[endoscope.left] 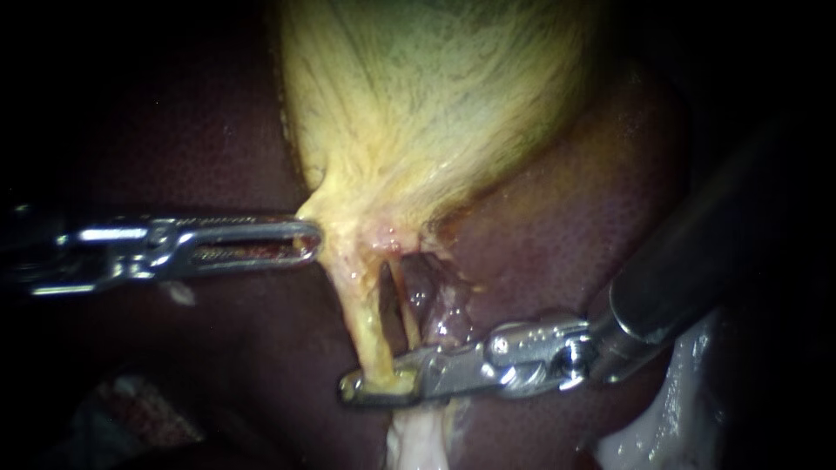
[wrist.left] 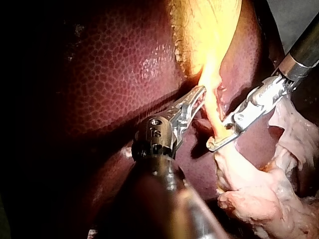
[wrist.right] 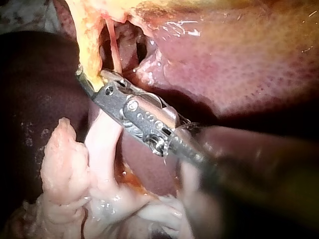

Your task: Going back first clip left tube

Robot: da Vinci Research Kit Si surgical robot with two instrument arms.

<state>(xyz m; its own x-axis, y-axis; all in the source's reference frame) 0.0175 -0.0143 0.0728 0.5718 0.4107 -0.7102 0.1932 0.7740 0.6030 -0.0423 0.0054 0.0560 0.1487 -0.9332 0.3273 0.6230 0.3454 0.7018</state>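
Gallbladder (endoscope.left: 435, 96) pale yellow, streaked; liver (endoscope.left: 592, 252) dark maroon, finely mottled; left tube (endoscope.left: 366, 326) yellow.

My left instrument (endoscope.left: 306, 242) carries a long, slotted pincer (wrist.left: 198, 95) of bright steel. Behind it sit silver hinge links, a dark collar with one round screw head, and a dark shaft. My right instrument (endoscope.left: 350, 388) shows polished steel links with rivets and a thicker, dark grey shaft.

The dark red liver (endoscope.left: 610, 200) carries everything: the yellow gallbladder (endoscope.left: 427, 96) lies on it, and a tube (endoscope.left: 361, 322) runs below the gallbladder.
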